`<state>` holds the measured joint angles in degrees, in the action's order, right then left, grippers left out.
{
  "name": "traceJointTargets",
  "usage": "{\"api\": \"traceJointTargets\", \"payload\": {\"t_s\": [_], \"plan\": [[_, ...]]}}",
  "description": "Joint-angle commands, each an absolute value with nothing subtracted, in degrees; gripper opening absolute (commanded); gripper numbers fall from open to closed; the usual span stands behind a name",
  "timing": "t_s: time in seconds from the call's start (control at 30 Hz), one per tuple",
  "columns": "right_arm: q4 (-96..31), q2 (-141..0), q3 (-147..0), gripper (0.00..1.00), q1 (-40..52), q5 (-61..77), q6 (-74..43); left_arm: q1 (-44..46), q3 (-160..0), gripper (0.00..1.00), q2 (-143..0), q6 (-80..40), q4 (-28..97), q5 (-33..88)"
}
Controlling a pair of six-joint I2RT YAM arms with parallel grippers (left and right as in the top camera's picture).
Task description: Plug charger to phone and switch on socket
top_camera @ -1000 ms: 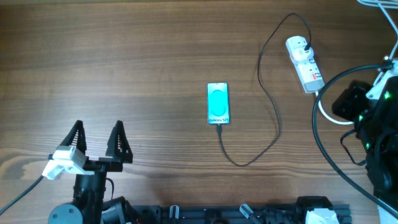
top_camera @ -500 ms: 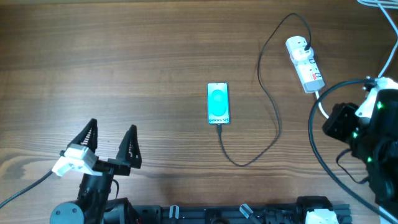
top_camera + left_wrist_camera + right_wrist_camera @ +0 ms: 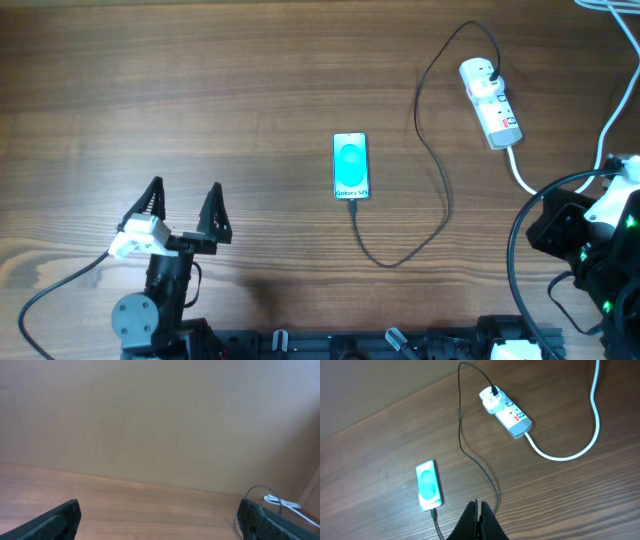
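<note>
The phone [image 3: 350, 167] lies flat mid-table with its turquoise screen up; it also shows in the right wrist view [image 3: 428, 486]. The thin black charger [image 3: 443, 190] loops from the white plug adapter [image 3: 479, 78] on the socket [image 3: 495, 112], and its connector tip [image 3: 352, 205] touches the phone's near end. The socket also shows in the right wrist view [image 3: 509, 414], with a red switch [image 3: 516, 418]. My left gripper [image 3: 185, 190] is open and empty at the front left. My right gripper [image 3: 479, 515] is shut and empty, held high above the table at the right.
The socket's thick white cord [image 3: 520, 172] curves toward my right arm [image 3: 585, 235] and also shows in the right wrist view [image 3: 570, 452]. Thick black robot cables ring the right arm. The left wrist view shows bare wood and white cable [image 3: 280, 503] at the far right.
My left gripper has moved right, still open. My right arm has drawn back toward the front right, away from the socket. Phone, charger and socket have not moved.
</note>
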<state>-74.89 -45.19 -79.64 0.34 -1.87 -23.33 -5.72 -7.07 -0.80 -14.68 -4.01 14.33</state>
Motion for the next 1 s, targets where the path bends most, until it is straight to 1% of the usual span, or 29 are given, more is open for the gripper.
{"api": "traceJointTargets", "payload": {"t_s": [0.0, 0.27, 0.4, 0.6, 0.7, 0.73, 0.77, 0.83, 0.87, 0.9, 0.97], "plan": [[-75.2, -44.6, -79.8, 0.05, 0.6, -1.1, -24.1, -5.5, -3.3, 1.0, -0.3, -13.9, -5.6, 13.4], [-75.5, -44.6, -79.8, 0.04, 0.6, -1.1, -24.1, -5.5, -0.3, 1.0, -0.4, -14.2, -3.0, 13.4], [-75.2, -44.6, -79.8, 0.04, 0.6, -1.1, -24.1, -5.5, -0.3, 1.0, -0.4, -14.1, 3.3, 13.3], [-74.7, -44.6, -79.8, 0.04, 0.6, -0.9, -24.1, -5.5, -0.3, 1.0, -0.7, -14.1, 3.1, 13.4], [-74.8, -44.6, -79.8, 0.05, 0.6, 2.1, -24.1, -5.5, -0.3, 1.0, -0.7, -14.1, 3.1, 13.4], [-75.1, -44.6, -79.8, 0.13, 0.6, 3.9, -24.3, -5.5, -0.3, 1.0, -0.7, -14.1, 3.1, 13.4], [-75.9, -44.6, -79.8, 0.43, 0.6, 6.5, -24.8, -5.5, -0.3, 1.0, -0.7, -14.1, 3.1, 13.4], [-79.0, -44.6, -79.8, 0.5, 0.6, 9.6, -27.4, -5.5, -0.3, 1.0, -0.7, -14.1, 3.1, 13.4], [-80.6, -44.7, -79.8, 0.73, 0.6, 9.6, -28.6, -5.5, -0.3, 1.0, -0.7, -14.1, 3.1, 13.4], [-83.0, -44.7, -79.8, 1.0, 0.6, 8.4, -28.5, -5.5, -0.3, 1.0, -0.7, -14.1, 3.1, 13.4], [-84.7, -44.7, -79.8, 1.0, 0.6, 8.8, -29.1, -5.5, -0.3, 1.0, -0.7, -14.1, 3.1, 13.4]]}}
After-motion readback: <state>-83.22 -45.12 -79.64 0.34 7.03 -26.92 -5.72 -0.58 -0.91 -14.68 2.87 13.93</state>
